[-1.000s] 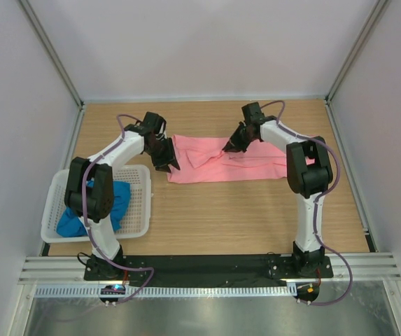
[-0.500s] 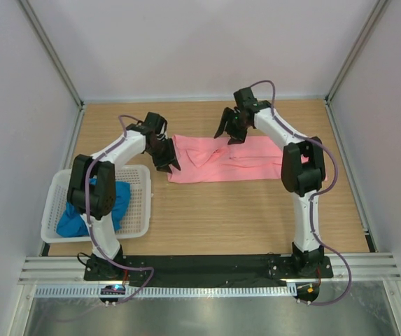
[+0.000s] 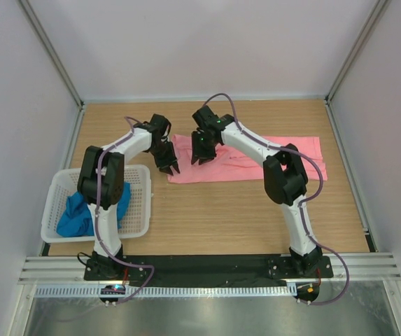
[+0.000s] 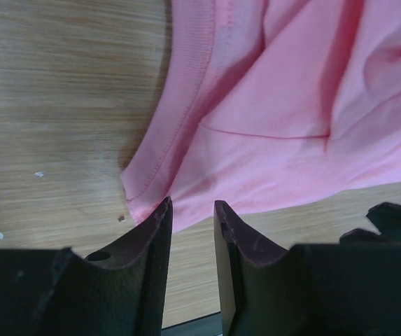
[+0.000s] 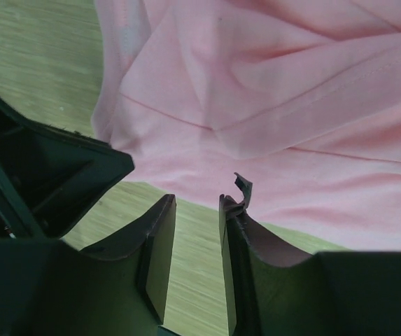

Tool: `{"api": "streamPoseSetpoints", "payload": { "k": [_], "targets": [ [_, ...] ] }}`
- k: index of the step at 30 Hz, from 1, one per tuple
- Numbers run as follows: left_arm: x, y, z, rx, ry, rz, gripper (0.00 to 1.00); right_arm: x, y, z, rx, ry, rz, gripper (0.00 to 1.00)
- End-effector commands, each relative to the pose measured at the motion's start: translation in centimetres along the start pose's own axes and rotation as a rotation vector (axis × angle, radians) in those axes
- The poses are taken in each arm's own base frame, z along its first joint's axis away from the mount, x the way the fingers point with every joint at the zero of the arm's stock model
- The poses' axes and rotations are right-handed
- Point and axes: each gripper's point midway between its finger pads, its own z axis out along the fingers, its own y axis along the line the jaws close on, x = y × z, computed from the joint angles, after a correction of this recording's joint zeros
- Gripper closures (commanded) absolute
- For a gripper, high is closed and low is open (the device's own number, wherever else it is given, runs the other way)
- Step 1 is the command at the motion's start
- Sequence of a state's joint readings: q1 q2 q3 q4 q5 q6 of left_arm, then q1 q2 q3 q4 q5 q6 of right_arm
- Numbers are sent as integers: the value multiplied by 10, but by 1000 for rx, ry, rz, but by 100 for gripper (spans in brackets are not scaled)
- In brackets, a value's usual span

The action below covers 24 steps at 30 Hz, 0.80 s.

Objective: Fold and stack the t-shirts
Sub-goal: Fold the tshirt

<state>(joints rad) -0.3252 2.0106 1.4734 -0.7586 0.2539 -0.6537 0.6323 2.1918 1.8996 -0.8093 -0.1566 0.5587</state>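
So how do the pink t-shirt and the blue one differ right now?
The pink t-shirt lies spread across the wooden table; the blue t-shirt sits bunched in the white basket. The pink t-shirt shows nearly whole; the blue t-shirt is partly hidden under the left arm. Both are plain fabric.

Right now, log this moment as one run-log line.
pink t-shirt: on table | left gripper: open at its near left corner | right gripper: open over it, empty | blue t-shirt: in white basket

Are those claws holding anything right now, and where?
Nothing. The left gripper stands open at a corner of the pink shirt; the right gripper, also open, is over its left end.
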Motion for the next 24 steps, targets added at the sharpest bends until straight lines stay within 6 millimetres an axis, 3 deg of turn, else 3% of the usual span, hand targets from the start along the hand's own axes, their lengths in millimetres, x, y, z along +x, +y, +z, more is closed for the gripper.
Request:
{"api": "streamPoseSetpoints", "payload": {
  "k": [1, 5, 11, 20, 24],
  "targets": [
    [-5, 7, -2, -36, 0, -11, 69, -11, -20, 3, 71, -32, -2, 62],
    [-5, 8, -2, -43, -6, -7, 69, -8, -25, 4, 100, -27, 1, 54],
    [-3, 14, -7, -61, -23, 14, 69, 4, -27, 21, 124, -6, -10, 48],
    [7, 24, -5, -72, -22, 20, 69, -2, -24, 34, 142, -22, 1, 48],
    [8, 22, -2, -58, -10, 21, 69, -13, -26, 33, 174, -61, 8, 55]
  ]
}}
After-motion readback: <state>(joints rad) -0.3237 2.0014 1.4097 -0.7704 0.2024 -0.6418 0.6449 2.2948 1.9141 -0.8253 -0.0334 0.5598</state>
